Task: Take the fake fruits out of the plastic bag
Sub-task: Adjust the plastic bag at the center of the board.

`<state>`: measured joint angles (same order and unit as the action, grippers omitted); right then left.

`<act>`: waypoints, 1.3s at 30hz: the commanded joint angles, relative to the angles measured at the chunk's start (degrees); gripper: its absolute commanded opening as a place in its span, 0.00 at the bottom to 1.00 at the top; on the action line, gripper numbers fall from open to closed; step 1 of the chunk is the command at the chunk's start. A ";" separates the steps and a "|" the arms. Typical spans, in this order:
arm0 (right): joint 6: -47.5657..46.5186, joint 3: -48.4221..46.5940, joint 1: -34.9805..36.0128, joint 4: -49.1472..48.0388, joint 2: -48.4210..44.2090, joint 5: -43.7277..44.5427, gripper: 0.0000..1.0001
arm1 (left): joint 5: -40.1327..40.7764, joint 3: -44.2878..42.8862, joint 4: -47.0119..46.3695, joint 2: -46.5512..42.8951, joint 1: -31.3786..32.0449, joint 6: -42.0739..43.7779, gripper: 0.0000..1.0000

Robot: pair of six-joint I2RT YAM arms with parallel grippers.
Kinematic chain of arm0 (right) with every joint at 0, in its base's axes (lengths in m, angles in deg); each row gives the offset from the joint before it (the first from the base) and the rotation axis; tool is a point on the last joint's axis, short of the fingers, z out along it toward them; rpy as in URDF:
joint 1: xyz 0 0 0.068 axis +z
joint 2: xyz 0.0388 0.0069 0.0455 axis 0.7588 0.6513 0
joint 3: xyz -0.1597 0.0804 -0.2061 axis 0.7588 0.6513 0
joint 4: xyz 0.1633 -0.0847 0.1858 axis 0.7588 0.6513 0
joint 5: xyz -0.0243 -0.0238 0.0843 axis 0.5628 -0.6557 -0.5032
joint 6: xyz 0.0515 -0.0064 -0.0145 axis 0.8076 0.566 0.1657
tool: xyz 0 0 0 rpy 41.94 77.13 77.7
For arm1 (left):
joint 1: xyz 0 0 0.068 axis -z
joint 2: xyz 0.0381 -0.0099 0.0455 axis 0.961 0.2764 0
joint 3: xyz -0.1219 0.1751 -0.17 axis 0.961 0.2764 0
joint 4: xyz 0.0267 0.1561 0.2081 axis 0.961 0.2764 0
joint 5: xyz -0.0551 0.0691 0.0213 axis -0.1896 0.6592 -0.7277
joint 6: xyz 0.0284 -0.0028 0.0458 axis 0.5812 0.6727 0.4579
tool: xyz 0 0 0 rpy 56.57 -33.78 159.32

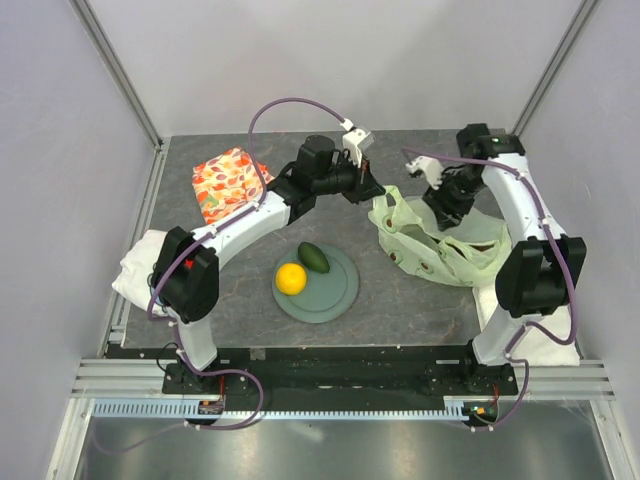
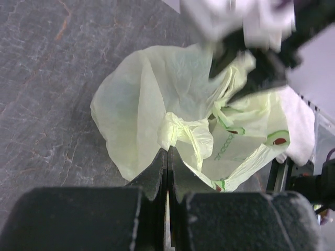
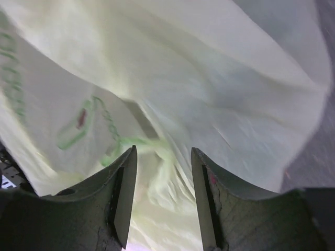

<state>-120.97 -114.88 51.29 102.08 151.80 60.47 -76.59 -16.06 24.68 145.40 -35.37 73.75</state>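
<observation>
Fruit is seen on the grey-green plate (image 1: 342, 296) at the lower centre of the top view. A round orange (image 1: 291, 278) and a dark green oval fruit (image 1: 315, 257) lie just beside each other. The plastic bag (image 1: 440, 250) is crumpled on the table (image 1: 420, 310) at centre right, apart from the plate. The left end effector (image 2: 167, 152) is closed at the bag's left edge; whether film is pinched cannot be told. The right end effector (image 3: 162, 154) is held open over the bag, its jaws apart and pale film filling the view beyond.
</observation>
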 commanded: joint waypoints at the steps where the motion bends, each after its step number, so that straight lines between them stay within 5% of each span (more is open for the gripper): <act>1: -1.88 3.00 3.25 7.27 0.41 -8.14 0.53 | 4.03 -3.28 -0.24 1.49 -0.62 -5.76 0.02; 12: -0.11 5.91 3.78 5.95 4.28 -11.75 0.43 | 6.15 -3.28 -2.08 2.37 -3.25 -16.66 0.02; 17: 4.53 9.95 3.95 -0.42 5.51 -11.15 0.26 | 2.99 -3.20 -4.54 2.55 -3.61 -17.90 0.02; 25: 16.56 11.88 2.82 -23.28 2.52 7.98 0.37 | -1.67 1.19 -5.33 0.61 -3.52 -11.24 0.02; 31: 19.92 22.51 1.15 -37.00 -1.52 23.19 0.48 | -4.66 3.75 -6.30 -0.44 -2.82 -7.35 0.02; 39: 24.58 24.81 -5.26 -42.65 -2.67 33.33 0.56 | -5.89 3.49 -6.83 0.08 -2.11 -7.00 0.02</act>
<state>-100.06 -89.04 49.90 64.69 151.52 85.86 -80.26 -12.13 21.01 147.56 -37.81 64.22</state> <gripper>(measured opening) 0.551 0.022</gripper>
